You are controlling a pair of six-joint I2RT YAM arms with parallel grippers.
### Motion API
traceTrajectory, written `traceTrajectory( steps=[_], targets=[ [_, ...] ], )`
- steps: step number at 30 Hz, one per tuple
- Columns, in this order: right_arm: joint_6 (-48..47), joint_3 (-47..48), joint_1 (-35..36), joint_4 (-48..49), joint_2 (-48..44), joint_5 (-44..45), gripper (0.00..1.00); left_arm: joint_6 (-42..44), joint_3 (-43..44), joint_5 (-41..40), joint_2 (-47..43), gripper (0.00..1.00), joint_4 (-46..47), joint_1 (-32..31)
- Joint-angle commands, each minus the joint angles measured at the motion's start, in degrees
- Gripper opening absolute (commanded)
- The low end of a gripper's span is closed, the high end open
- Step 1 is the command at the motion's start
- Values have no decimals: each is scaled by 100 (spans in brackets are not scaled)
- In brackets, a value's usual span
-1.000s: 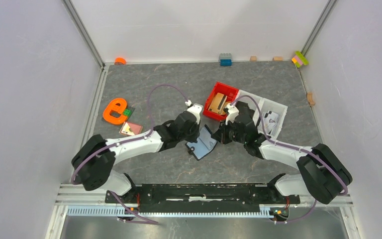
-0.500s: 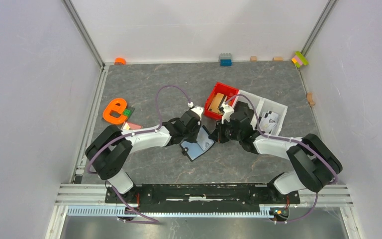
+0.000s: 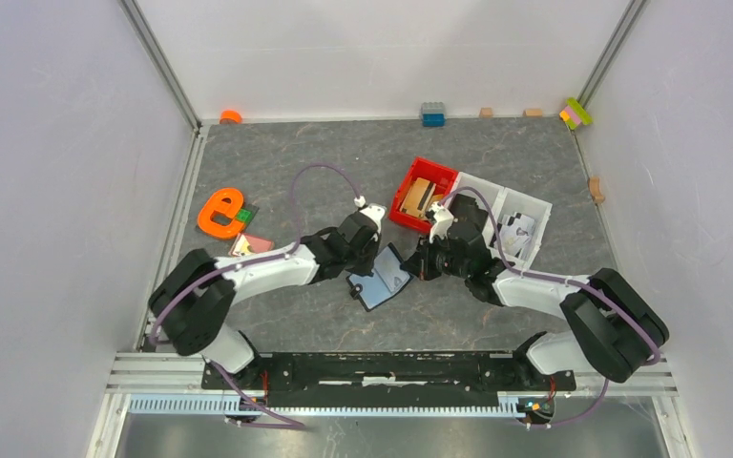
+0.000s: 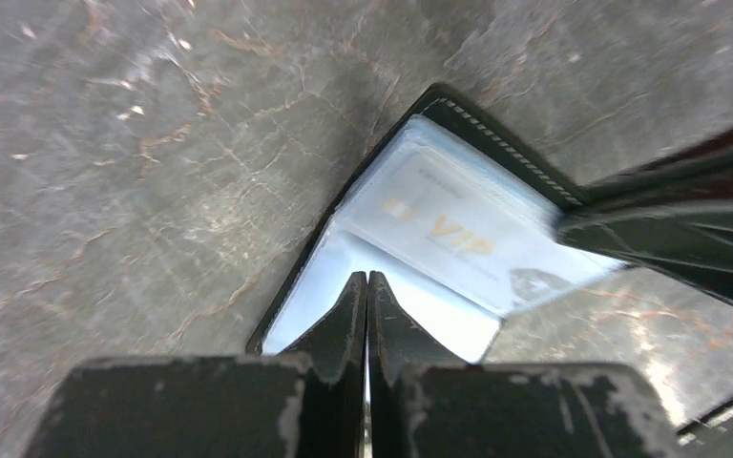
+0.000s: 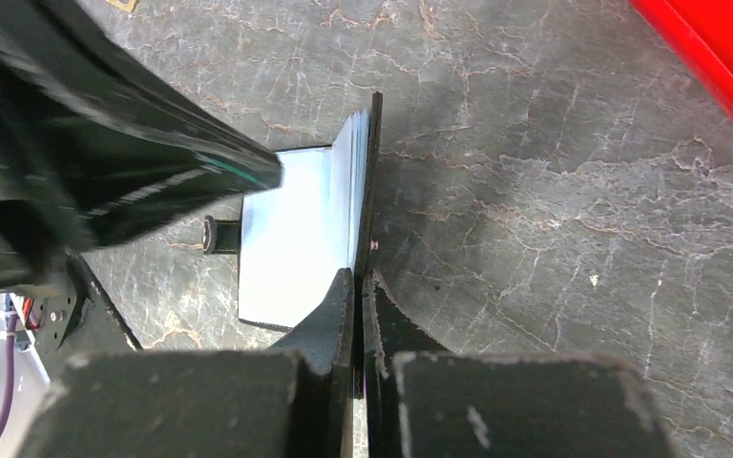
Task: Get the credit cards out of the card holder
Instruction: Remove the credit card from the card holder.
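Leather card holder [image 3: 382,286] lies open on the grey table [image 3: 277,153] between the two arms, pale blue inside up, one flap flat and the other raised. The left gripper [image 4: 365,286] has its jaws pressed together, tips down on the flat flap's pale lining, just beside a greyish-white credit card [image 4: 439,229] marked VIP that sits in the pocket. The right gripper [image 5: 356,284] pinches the lower edge of the raised flap. Off to the left, a pinkish card [image 3: 251,246] lies near an orange e-shaped piece [image 3: 219,212]. Farther back stand a red bin [image 3: 444,175] holding a tan block [image 3: 418,197], and beside it a white bin [image 3: 520,198].
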Motion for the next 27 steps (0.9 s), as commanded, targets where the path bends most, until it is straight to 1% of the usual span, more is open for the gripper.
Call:
traceTrajectory(
  steps=[1, 2, 3, 4, 6, 7, 10, 16, 18, 23, 26, 27],
  targets=[
    [41, -17, 23, 292, -179, -202, 1, -20, -76, -286, -947, 4, -142, 6],
    [33, -34, 24, 300, -224, -188, 1, -18, -239, -323, -1045, 4, -41, 6],
    [22, -63, 24, 301, -265, -146, 1, 3, -418, -378, -1137, 2, 176, 6],
    [16, -87, 24, 301, -302, -123, 1, 60, -715, -387, -1274, 2, 544, 6],
    [1, -124, 24, 314, -368, -51, 0, 240, -1137, -263, -1509, 2, 1142, 6],
    [-14, -126, 23, 302, -386, -27, 0, 337, -1169, -164, -1557, 2, 1179, 6],
    [-24, -139, 24, 296, -405, 42, 0, 369, -1163, -112, -1487, 2, 1094, 6],
    [-9, -143, 24, 363, -349, -122, 1, 347, -854, 343, -820, 2, 939, 6],
    [-9, -147, 22, 396, -312, -208, 3, 356, -718, 390, -551, 2, 785, 6],
    [51, -125, 46, 516, -175, -556, 8, 298, -313, 195, 214, 2, 490, 6],
    [42, -82, 68, 508, -137, -699, 12, 295, -243, 101, 362, 2, 477, 6],
    [32, -72, 84, 506, -124, -707, 15, 299, -242, 81, 363, 2, 473, 6]
  ],
)
